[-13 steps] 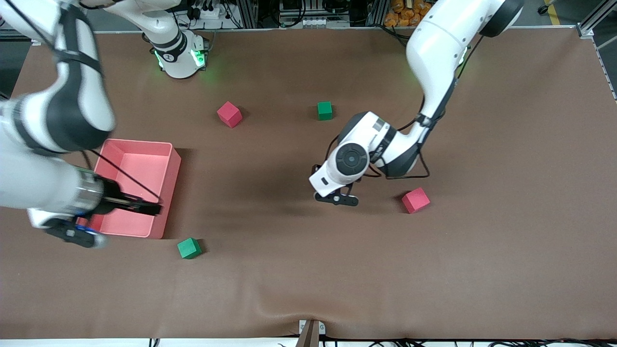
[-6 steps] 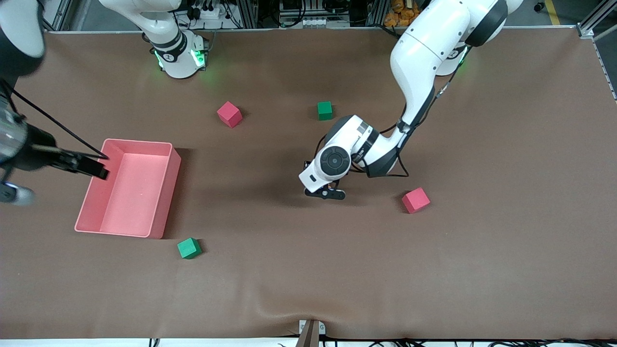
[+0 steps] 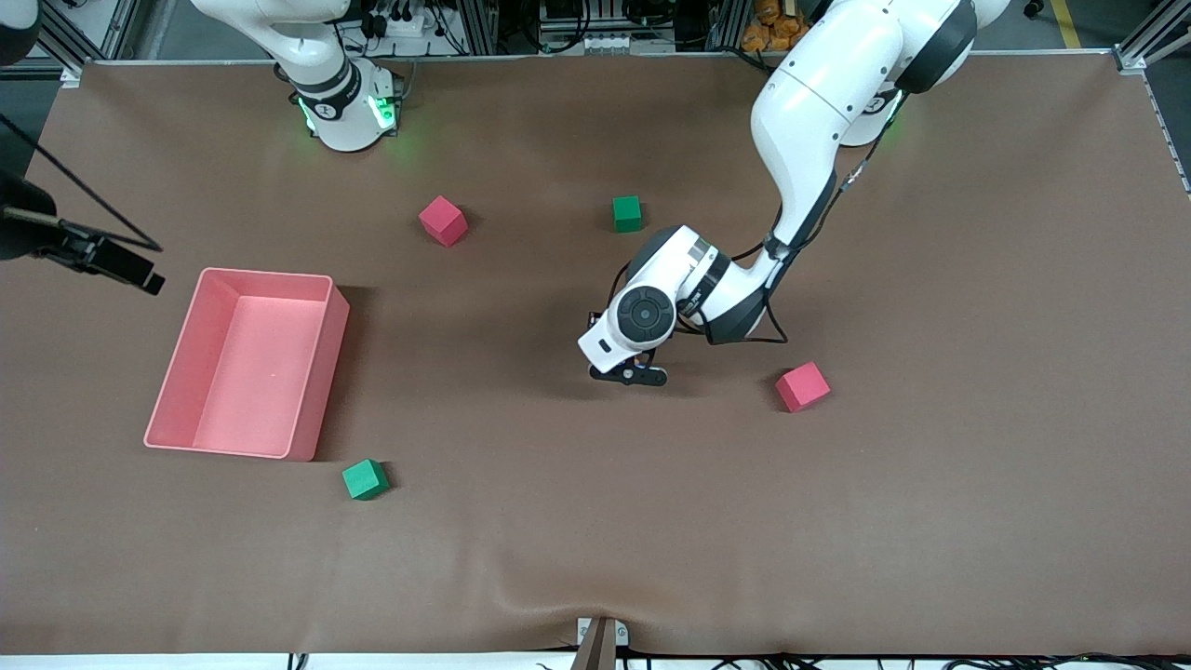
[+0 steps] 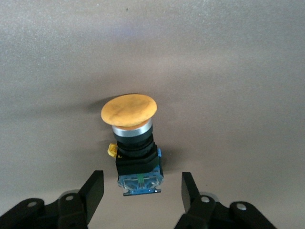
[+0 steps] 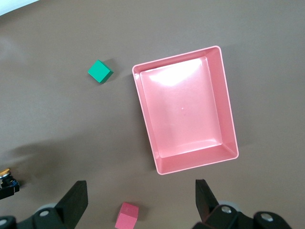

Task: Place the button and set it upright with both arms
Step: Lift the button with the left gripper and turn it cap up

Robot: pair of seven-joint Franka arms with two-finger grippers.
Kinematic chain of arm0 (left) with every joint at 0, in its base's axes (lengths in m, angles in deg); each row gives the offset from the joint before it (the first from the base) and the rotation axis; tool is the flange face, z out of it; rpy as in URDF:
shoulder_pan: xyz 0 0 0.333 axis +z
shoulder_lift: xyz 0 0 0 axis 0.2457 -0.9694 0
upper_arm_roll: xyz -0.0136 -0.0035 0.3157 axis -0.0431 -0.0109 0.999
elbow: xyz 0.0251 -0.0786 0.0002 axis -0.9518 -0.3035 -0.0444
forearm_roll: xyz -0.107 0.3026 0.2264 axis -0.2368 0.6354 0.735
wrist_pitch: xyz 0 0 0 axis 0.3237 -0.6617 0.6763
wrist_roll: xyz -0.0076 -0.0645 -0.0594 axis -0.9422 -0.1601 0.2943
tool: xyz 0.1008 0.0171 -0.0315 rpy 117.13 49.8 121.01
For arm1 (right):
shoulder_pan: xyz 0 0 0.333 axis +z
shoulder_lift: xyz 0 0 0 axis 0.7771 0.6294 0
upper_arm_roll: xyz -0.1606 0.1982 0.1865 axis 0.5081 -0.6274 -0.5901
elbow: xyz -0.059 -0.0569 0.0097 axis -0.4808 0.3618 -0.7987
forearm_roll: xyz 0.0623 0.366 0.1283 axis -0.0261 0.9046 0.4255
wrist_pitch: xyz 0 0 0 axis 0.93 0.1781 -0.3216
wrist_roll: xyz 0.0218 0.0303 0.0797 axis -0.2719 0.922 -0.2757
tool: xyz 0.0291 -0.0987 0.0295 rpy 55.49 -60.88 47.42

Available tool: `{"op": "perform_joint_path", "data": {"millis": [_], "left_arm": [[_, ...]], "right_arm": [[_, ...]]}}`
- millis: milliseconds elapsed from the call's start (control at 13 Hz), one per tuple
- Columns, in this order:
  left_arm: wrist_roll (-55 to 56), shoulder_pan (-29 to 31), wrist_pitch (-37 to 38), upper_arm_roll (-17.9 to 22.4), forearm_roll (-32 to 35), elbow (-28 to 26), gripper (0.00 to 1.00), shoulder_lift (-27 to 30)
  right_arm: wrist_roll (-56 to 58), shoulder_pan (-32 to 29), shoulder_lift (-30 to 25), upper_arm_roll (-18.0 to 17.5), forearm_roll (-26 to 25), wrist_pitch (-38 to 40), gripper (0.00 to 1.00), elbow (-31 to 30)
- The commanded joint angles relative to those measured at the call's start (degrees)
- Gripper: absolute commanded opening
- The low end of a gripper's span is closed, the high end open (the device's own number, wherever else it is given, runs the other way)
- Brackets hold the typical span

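The button point(image 4: 135, 143) lies tipped on the brown table, its round orange cap pointing away from my left gripper point(image 4: 142, 183) and its blue-bottomed black body toward it. The left gripper's fingers point(image 4: 93, 191) stand on either side of the body with a gap on each side, open and touching nothing. In the front view the left gripper point(image 3: 628, 375) is low over the middle of the table and hides the button. My right gripper point(image 5: 140, 191) hangs high over the right arm's end of the table, open and empty. The button point(image 5: 7, 179) also shows at the edge of the right wrist view.
A pink bin point(image 3: 251, 372) sits toward the right arm's end. Pink cubes point(image 3: 443, 221) point(image 3: 802, 386) and green cubes point(image 3: 627, 213) point(image 3: 365, 479) are scattered around. The nearest, a green cube, lies behind the left gripper in the front view.
The right arm has swung off the pink bin toward the table's end. The left gripper has shifted a little toward the right arm's end and its fingers have narrowed around the button.
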Motion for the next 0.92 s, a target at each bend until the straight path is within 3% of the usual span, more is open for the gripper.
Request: {"op": "perform_joint_path", "data": {"millis": [0,154,231,308,462,615,846], "left_arm": [[0.7,-0.4,0.6,0.4,-0.8,1.5,0.66,-1.1],[0.7,-0.4,0.6,0.5,-0.8,1.4,0.60,-1.2],[0.8,-0.3,0.6,0.5,-0.8,1.4,0.55,-1.2],[0.8,-0.3,0.6,0.6,-0.7,1.4,0.43,-1.2],[2.0,-0.4,0.7,0.7,-0.6,1.4,0.00,-0.9],[4.2,-0.3,0.9,0.6,-0.6,1.5,0.00,0.7],[17.4,-1.5,1.2,0.0,0.0,1.7,0.00,3.4]], "right_arm": [[0.3,0.9,-7.6,1.9,-1.0,-4.7,1.00,-11.2],[0.3,1.8,-10.7,1.9,-0.9,-7.4,1.00,-16.1],[0.8,1.9,-10.4,2.5,-0.9,-7.7,1.00,-15.6],[3.0,1.9,-9.8,3.3,-1.0,-7.7,1.00,-13.5],[6.0,1.9,-4.9,3.7,-2.2,-3.8,1.00,-5.0],[6.6,3.2,-1.2,3.8,-6.2,1.6,1.00,1.1],[8.5,2.9,-1.5,4.3,-5.9,1.9,1.00,1.4]]}}
